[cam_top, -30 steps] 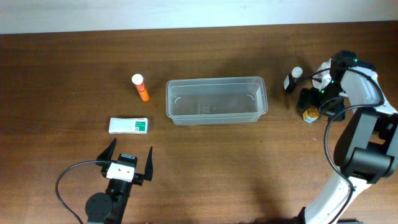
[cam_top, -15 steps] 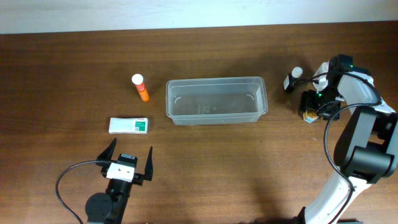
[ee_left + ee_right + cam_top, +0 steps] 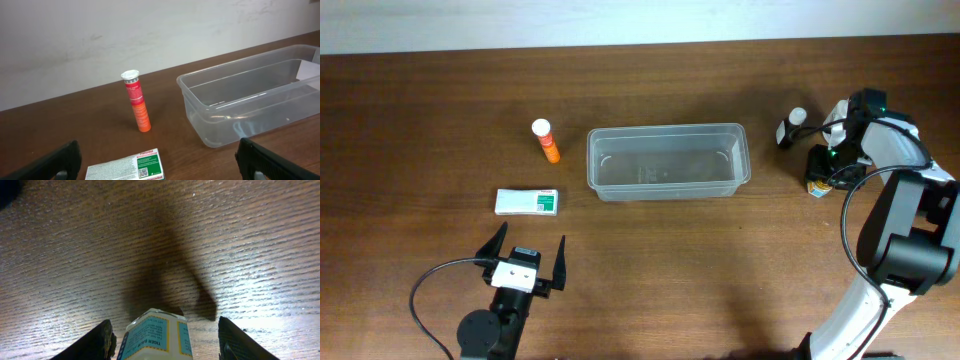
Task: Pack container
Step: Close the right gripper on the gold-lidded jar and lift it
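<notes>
The container [image 3: 667, 130] is a clear rectangular tub in the middle of the table, seen again in the left wrist view as container [image 3: 240, 100]. My right gripper [image 3: 824, 168] hangs over a small jar [image 3: 816, 187] at the far right. In the right wrist view the jar [image 3: 156, 336], with a turquoise and yellow label, stands between the dark fingers [image 3: 98, 343] of the right gripper [image 3: 162, 339], a gap showing on each side. My left gripper [image 3: 531, 241] stands wide open near the front edge, holding nothing; in its own wrist view the left gripper [image 3: 159, 166] frames the box.
An orange tube [image 3: 546, 141] with a white cap stands left of the tub, also orange tube [image 3: 136, 100]. A white-and-green box [image 3: 527, 202] lies flat in front of it, box [image 3: 127, 166]. A dark white-capped bottle [image 3: 789, 128] stands beside the right gripper.
The right gripper's jaws have narrowed around the jar and now cover most of it from above. The left arm has not moved.
</notes>
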You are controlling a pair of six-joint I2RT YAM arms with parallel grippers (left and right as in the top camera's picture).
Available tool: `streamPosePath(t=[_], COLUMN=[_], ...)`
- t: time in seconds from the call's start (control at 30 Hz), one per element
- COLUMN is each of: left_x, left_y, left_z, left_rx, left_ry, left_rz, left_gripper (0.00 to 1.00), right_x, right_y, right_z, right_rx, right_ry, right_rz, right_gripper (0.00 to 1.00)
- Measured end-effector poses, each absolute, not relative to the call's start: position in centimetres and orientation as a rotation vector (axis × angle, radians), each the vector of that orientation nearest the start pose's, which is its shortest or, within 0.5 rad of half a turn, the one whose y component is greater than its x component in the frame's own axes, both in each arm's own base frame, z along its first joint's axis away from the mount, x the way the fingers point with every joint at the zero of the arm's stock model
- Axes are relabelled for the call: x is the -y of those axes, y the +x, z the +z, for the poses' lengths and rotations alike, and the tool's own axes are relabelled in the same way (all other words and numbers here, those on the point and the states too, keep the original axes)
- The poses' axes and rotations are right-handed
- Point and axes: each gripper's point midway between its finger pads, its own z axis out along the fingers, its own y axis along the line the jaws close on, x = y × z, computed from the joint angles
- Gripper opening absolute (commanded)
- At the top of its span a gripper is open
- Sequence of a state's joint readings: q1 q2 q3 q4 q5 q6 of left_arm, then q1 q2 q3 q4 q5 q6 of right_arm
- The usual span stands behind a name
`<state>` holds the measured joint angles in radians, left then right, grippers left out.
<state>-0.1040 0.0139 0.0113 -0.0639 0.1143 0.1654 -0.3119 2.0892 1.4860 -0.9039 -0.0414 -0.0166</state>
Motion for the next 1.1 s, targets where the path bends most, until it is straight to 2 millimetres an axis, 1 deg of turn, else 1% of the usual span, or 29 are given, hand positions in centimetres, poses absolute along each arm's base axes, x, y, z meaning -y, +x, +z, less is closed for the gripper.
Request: streamPosePath(t=[0.13,0.2,0.37,0.57,0.83,0.97,1.1], left_x=[4.5,4.5,4.5,4.5,4.5,4.5,4.5], left_y=[24.2,24.2,24.2,24.2,24.2,24.2,24.2], left_z=[16.0,16.0,16.0,16.0,16.0,16.0,16.0], left_rx=[-1.608,-1.608,-1.608,-1.608,-1.608,-1.608,-1.608], left_ry=[0.306,0.306,0.306,0.306,0.306,0.306,0.306], left_rz=[-0.046,-0.046,-0.046,-0.046,-0.046,-0.046,-0.046], left_gripper=[0.99,0.99,0.99,0.99,0.99,0.99,0.99], right_x=[11.7,11.7,11.6,11.5,11.0,10.4,9.5], right_y=[38.5,38.5,38.4,38.1,37.2,37.0,37.2], right_z=[0.8,0.8,0.8,0.8,1.1,2.2,4.2], right_rx=[-3.04,-3.04,-3.046,-3.057,-3.099,-3.123,-3.131], right_ry=[0.439,0.436,0.434,0.439,0.447,0.451,0.456], right_rz=[0.046,0.046,0.048,0.051,0.088,0.14,0.234], right_gripper=[0.47,0.45,0.34,0.3,0.29,0.29,0.3])
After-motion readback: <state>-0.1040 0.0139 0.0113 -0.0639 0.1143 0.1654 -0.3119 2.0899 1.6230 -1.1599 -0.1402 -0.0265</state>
